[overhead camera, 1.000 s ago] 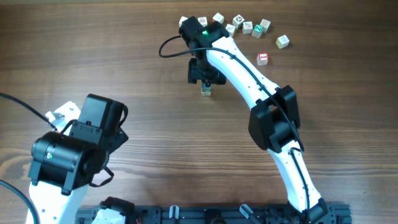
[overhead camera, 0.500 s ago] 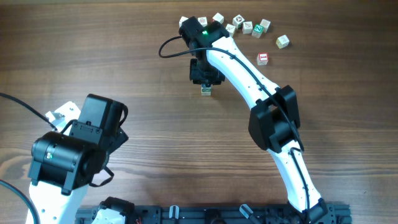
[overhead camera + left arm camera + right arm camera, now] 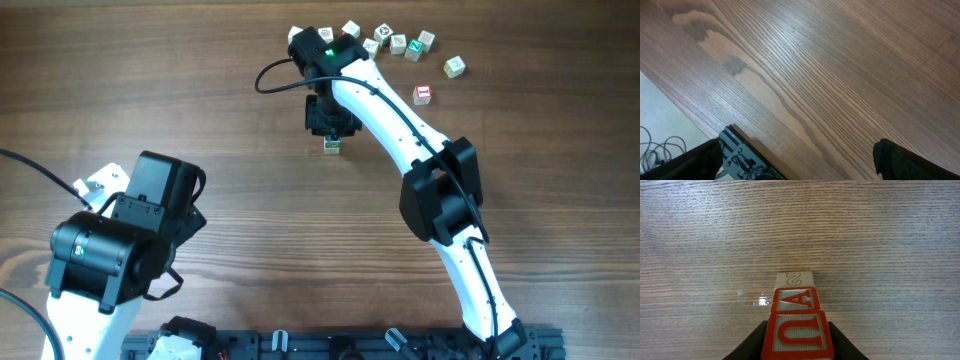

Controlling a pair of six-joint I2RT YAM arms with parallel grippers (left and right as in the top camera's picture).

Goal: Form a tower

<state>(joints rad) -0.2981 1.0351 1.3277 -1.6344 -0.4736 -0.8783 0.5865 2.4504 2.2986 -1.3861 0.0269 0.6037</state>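
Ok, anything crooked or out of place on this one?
Nothing stands out. The tower stands fairly straight, with the right gripper shut on its top; the loose cubes lie scattered apart from it.

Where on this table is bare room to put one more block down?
Free: the bare table left of the tower, up to the left arm; also the stretch right of the right arm, below the red-printed cube. Crowded: the loose cubes at the top edge.

Dark brown wood-grain table [image 3: 150,80]; pale floor [image 3: 660,112] past its edge, thin cables [image 3: 657,147] lying there.
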